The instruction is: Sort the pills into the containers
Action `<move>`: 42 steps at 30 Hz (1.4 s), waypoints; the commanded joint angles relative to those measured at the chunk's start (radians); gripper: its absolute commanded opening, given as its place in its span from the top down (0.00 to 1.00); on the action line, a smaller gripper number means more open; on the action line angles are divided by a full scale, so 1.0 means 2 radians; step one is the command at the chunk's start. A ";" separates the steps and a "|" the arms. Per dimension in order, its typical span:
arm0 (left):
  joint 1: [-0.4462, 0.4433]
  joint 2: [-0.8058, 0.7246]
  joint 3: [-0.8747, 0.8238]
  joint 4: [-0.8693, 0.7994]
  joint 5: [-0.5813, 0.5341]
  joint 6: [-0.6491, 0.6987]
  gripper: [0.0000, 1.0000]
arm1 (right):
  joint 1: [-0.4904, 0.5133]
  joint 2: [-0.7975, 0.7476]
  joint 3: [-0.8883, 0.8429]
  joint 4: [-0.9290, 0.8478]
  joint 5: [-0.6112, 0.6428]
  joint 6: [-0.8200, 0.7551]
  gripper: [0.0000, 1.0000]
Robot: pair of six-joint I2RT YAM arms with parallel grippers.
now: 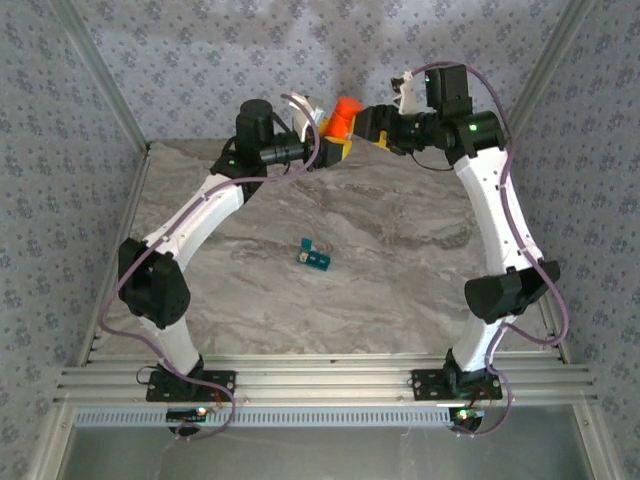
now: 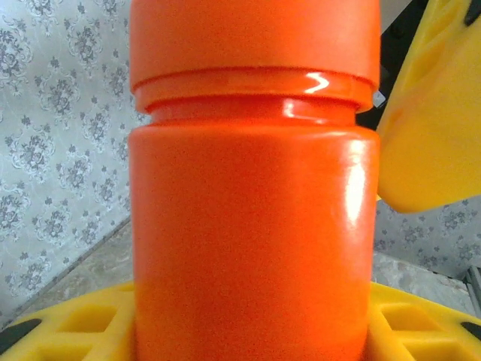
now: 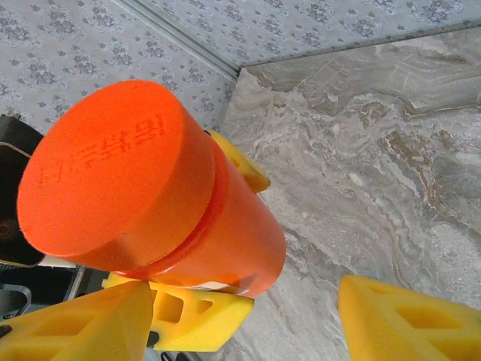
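Teal containers [image 1: 314,256] lie at middle of worktop [image 1: 420,260], well apart from both arms. Aloft over far edge: orange bottle [image 1: 345,115], left gripper [image 1: 335,142] jaws clamped on its body. Right gripper [image 1: 368,122] jaws spread wide at bottle's capped end.

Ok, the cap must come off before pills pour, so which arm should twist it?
Right: the right gripper is open, facing the cap; the left gripper holds the orange bottle by its body.
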 commanded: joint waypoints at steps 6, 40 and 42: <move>0.001 0.002 0.020 0.028 0.008 -0.001 1.00 | -0.027 -0.019 0.029 0.026 -0.038 0.015 0.28; -0.001 0.018 0.037 -0.003 0.061 -0.019 1.00 | -0.024 0.059 0.099 0.045 -0.100 -0.041 0.24; -0.001 0.018 0.037 -0.004 0.061 -0.020 1.00 | -0.022 0.061 0.099 0.044 -0.099 -0.042 0.24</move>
